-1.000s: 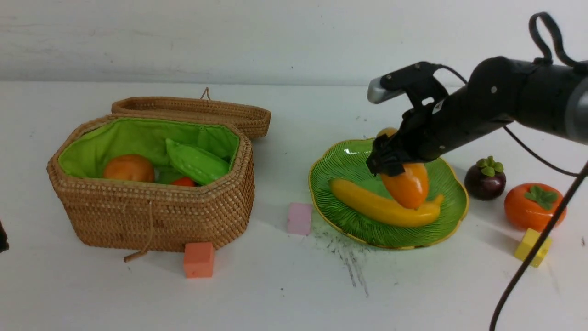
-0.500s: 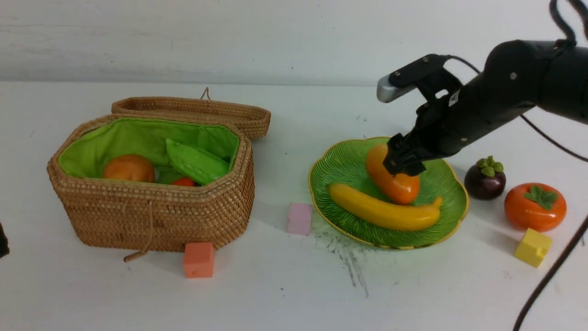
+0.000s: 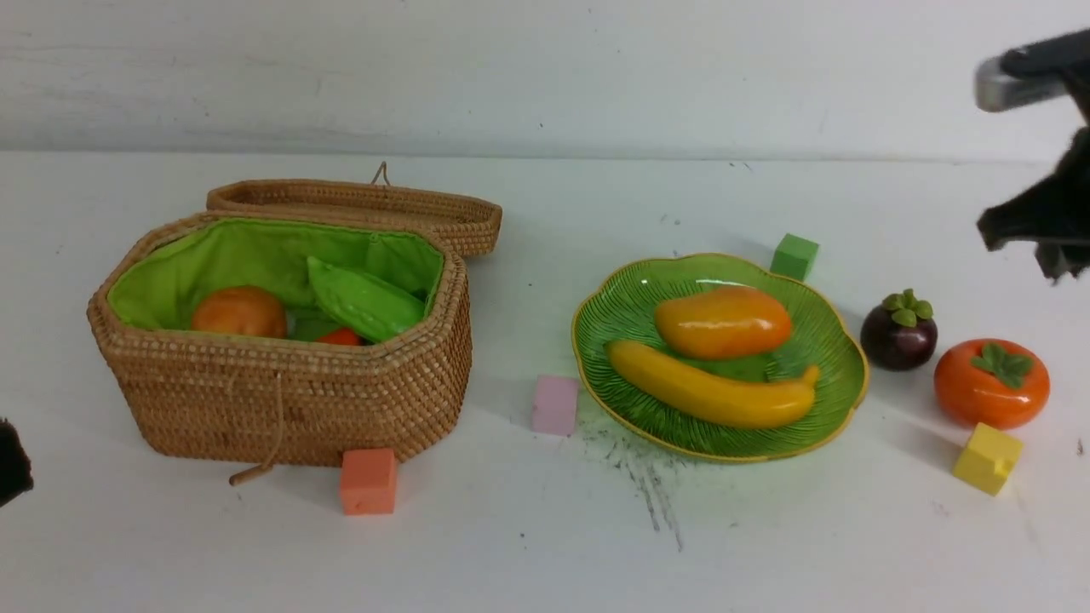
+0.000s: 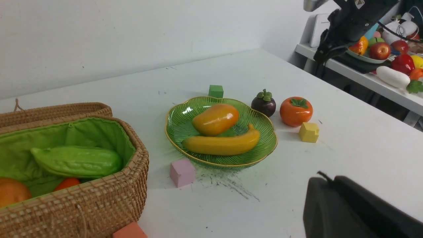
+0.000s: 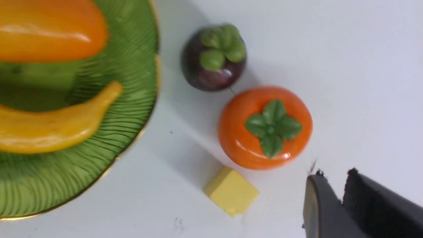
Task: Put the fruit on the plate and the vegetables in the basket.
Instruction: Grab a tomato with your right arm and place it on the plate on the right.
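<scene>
2 fruits are not yet on the plate [image 3: 630, 298]: the persimmon [image 3: 990, 383] and the mangosteen [image 3: 899, 330] stand on the table [image 3: 766, 528] just right of it, while the mango [image 3: 722, 322] and banana [image 3: 711, 393] lie on it. Both are round, so no long axis matters. The right gripper [image 3: 1026, 234] hangs high above them, far nearer than the left gripper [image 3: 10, 460]. We see nothing in it, and we cannot tell how far its jaws are parted, while the left one's are all but shut.
</scene>
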Robot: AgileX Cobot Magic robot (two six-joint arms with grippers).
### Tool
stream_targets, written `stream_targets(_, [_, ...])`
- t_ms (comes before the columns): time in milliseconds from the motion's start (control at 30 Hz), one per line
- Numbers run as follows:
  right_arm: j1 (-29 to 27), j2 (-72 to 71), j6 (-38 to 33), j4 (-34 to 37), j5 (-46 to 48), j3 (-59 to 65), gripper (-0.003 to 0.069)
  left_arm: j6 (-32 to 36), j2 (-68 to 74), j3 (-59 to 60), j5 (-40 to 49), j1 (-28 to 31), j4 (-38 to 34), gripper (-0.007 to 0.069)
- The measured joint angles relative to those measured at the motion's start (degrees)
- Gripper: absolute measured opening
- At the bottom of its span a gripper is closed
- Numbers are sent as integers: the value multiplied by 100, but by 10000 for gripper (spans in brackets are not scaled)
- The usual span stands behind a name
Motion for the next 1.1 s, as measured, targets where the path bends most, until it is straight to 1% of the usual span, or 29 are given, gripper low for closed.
stream_targets(67, [-470, 245, 115, 582, 37, 0, 208, 37, 0, 0, 0, 0, -14, 15])
stream_targets(100, [-514, 273, 130, 718, 37, 0, 217, 37, 0, 0, 0, 0, -14, 15])
stream_targets(133, [-833, 498, 234, 1189, 41, 0, 300, 76, 0, 4, 0, 0, -20, 15])
stream_targets(167, [-978, 640, 269, 1488, 43, 0, 347, 104, 0, 4, 0, 0, -27, 15])
stream_targets(300, [-1514, 1142, 327, 2201, -51, 0, 569, 238, 0, 4, 11, 0, -38, 15])
stream_targets(367, [-1708, 1418, 327, 2397, -249, 0, 646, 365, 0, 4, 43, 0, -102, 15])
stream_targets(400, [-1752, 1509, 327, 2441, -343, 0, 664, 395, 0, 4, 43, 0, -134, 15])
stream_targets(467, [-1805, 1704, 327, 2523, -597, 0, 676, 432, 0, 4, 43, 0, -190, 15])
stream_targets(567, [-1811, 1862, 321, 2700, -859, 0, 672, 440, 0, 4, 43, 0, -212, 15])
stream_targets(633, [-1811, 1979, 221, 3090, -1107, 0, 655, 440, 0, 4, 43, 0, -218, 15])
stream_targets(800, [-1811, 2108, -180, 3731, -1294, -4, 631, 440, 0, 4, 43, 0, -331, 15])
stream_targets(967, [-1811, 2305, -257, 4042, -1383, -18, 621, 440, 0, 4, 43, 0, -429, 15])
stream_targets(1100, [-1811, 2485, -379, 4132, -1305, -18, 594, 440, 0, 4, 43, 0, -458, 15])
